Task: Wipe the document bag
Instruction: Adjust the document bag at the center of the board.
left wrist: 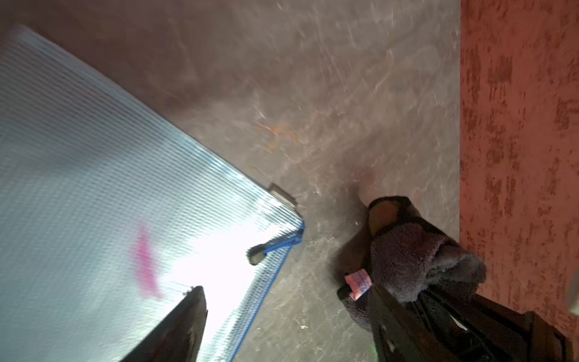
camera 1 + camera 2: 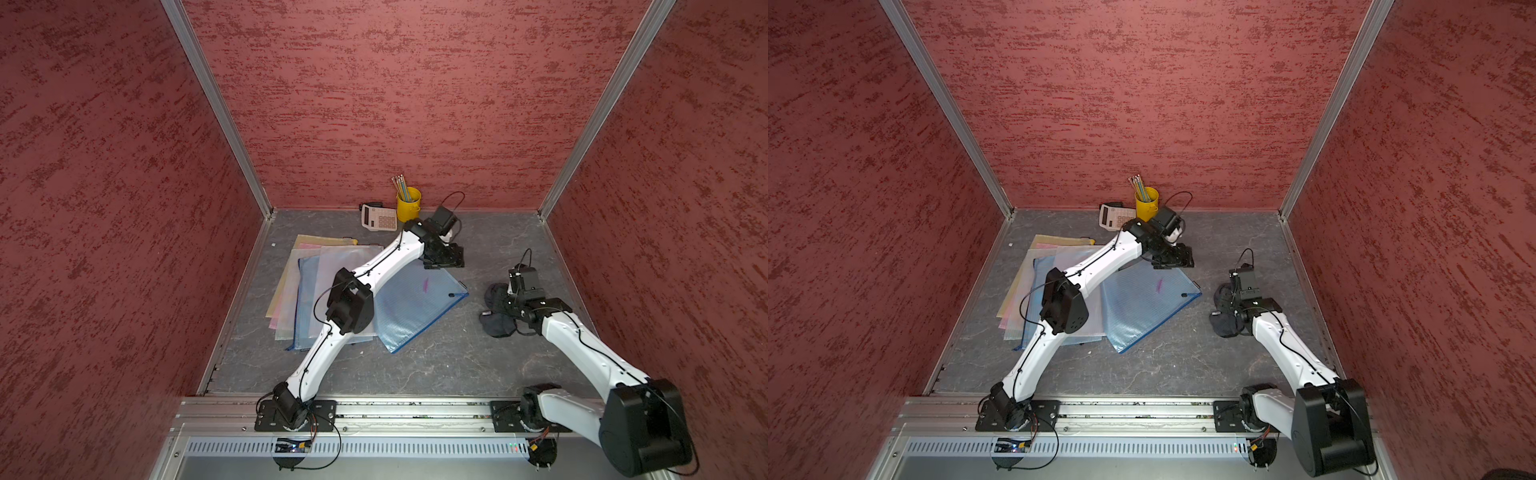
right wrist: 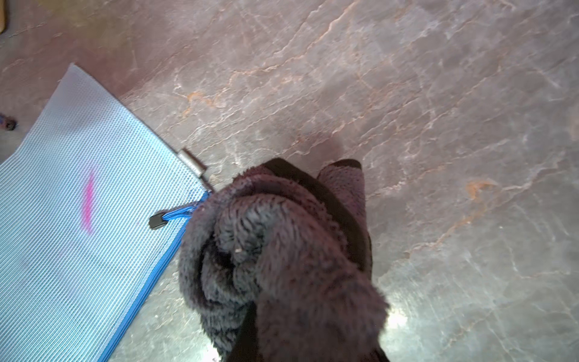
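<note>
Nearest us stands the right arm's black elbow housing [image 2: 644, 424], over the near right corner of the bench [image 2: 415, 374]. Proceeding from the left, we record a fanned stack of pale document bags [image 2: 297, 286] lying flat toward the left edge. Next, the blue mesh document bag [image 2: 415, 311] lies flat at mid-bench, skewed, its zip corner pointing right. Whether it overlaps the stack we cannot tell, as the left arm [image 2: 390, 257] covers the join. A pink mark [image 3: 88, 200] shows on its upper face. Against the far edge stand a calculator [image 2: 379, 217] and a yellow cup of pencils [image 2: 409, 205]. We find the left gripper [image 2: 444, 262] above the blue bag's far edge, jaws released, nothing between them. Right of the bag, the right gripper [image 2: 509, 305] is clenched on a bunched dark cloth [image 3: 282, 266] just beside the zip corner. Both top views show a gap between cloth and bag.
</note>
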Motion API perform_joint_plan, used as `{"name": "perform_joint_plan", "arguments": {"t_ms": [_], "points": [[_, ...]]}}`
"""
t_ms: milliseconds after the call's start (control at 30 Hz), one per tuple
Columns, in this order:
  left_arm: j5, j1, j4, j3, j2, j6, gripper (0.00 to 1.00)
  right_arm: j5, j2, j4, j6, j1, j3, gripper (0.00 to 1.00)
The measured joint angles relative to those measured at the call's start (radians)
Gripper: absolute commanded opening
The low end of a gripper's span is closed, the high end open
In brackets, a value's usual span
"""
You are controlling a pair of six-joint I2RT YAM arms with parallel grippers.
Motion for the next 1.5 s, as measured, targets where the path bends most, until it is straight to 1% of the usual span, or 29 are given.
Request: {"name": "perform_joint_plan", "arguments": {"t_ms": [100, 167, 267, 300, 333, 533, 700, 800, 933, 1067, 1233, 1500], "points": [[0.000, 0.121, -0.017, -0.039, -0.047, 0.095, 0.88, -0.016, 0.000, -0.014, 0.014, 0.055, 0.023, 0.02], [-0.014, 0.196, -0.028, -0.045, -0.047, 0.161, 0.89, -0.026, 0.005, -0.015, 0.034, 0.093, 0.042, 0.03], [-0.045, 0.262, -0.056, -0.051, -0.022, 0.243, 0.92, -0.040, 0.040, -0.007, 0.063, 0.153, 0.082, 0.04], [-0.051, 0.269, -0.064, -0.052, -0.013, 0.262, 0.94, -0.048, 0.056, -0.002, 0.069, 0.171, 0.093, 0.05], [-0.053, 0.272, -0.071, -0.054, 0.000, 0.281, 1.00, -0.060, 0.082, 0.009, 0.077, 0.194, 0.109, 0.05], [-0.004, 0.273, -0.082, -0.117, 0.045, 0.372, 1.00, -0.098, 0.237, 0.082, 0.120, 0.291, 0.148, 0.05], [0.054, 0.288, -0.093, -0.167, 0.053, 0.418, 0.97, -0.102, 0.312, 0.119, 0.153, 0.301, 0.148, 0.05], [0.090, 0.293, -0.090, -0.234, 0.053, 0.441, 0.92, -0.102, 0.368, 0.142, 0.164, 0.301, 0.157, 0.05], [0.171, 0.301, -0.086, -0.288, 0.029, 0.475, 0.86, -0.102, 0.427, 0.164, 0.184, 0.301, 0.159, 0.05], [0.240, 0.300, -0.108, -0.307, 0.026, 0.508, 0.78, -0.102, 0.439, 0.185, 0.202, 0.301, 0.159, 0.05], [0.296, 0.300, -0.131, -0.334, 0.021, 0.530, 0.71, -0.102, 0.454, 0.202, 0.208, 0.301, 0.159, 0.04], [0.368, 0.312, -0.141, -0.350, -0.004, 0.523, 0.47, -0.101, 0.467, 0.217, 0.213, 0.301, 0.159, 0.04]]}}
